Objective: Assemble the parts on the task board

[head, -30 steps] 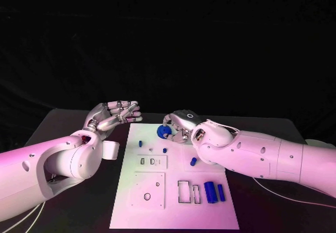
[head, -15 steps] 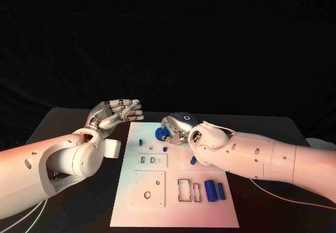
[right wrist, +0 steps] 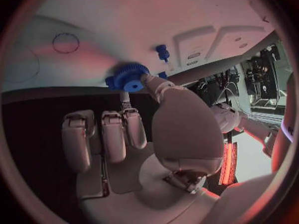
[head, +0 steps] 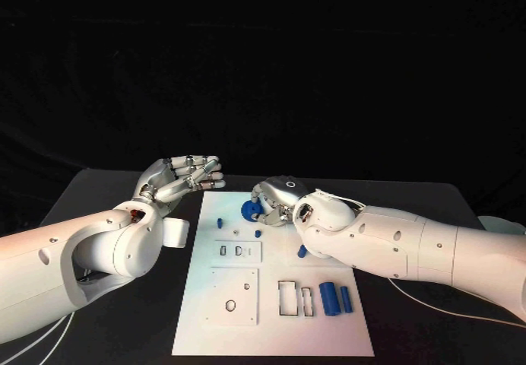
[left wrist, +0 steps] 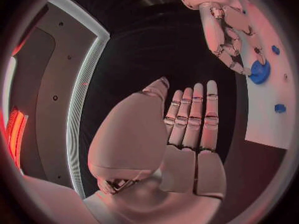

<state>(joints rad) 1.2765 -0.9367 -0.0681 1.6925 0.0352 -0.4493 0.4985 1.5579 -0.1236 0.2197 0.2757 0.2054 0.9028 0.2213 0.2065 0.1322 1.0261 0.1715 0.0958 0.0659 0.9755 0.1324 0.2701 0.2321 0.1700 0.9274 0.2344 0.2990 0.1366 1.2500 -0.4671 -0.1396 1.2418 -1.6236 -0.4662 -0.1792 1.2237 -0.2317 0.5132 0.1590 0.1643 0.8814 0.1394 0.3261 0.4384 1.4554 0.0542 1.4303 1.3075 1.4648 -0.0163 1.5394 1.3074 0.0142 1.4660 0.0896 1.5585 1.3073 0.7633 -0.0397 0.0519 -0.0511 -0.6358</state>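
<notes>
The white task board (head: 274, 319) lies in the middle of the black table. My right hand (head: 278, 199) is over its far end and pinches a blue gear (head: 253, 207) between thumb and a finger. The right wrist view has the gear (right wrist: 127, 77) at the edge of the board (right wrist: 124, 20), close to a small blue peg (right wrist: 162, 50); whether the gear touches the board I cannot tell. My left hand (head: 184, 176) hovers beyond the board's far left corner and holds nothing. In the left wrist view its fingers (left wrist: 193, 119) are straight and side by side.
Loose blue parts lie on the board: a peg (head: 220, 223), a small piece (head: 258, 234), another piece (head: 302, 252), a cylinder (head: 327, 299) and a thin bar (head: 345, 300). Rectangular slots (head: 294, 298) and a round hole (head: 230, 306) sit near the front.
My right forearm has drifted slightly left while the hand keeps its pinch on the gear and has moved it slightly left and toward the front. The left hand has not moved.
</notes>
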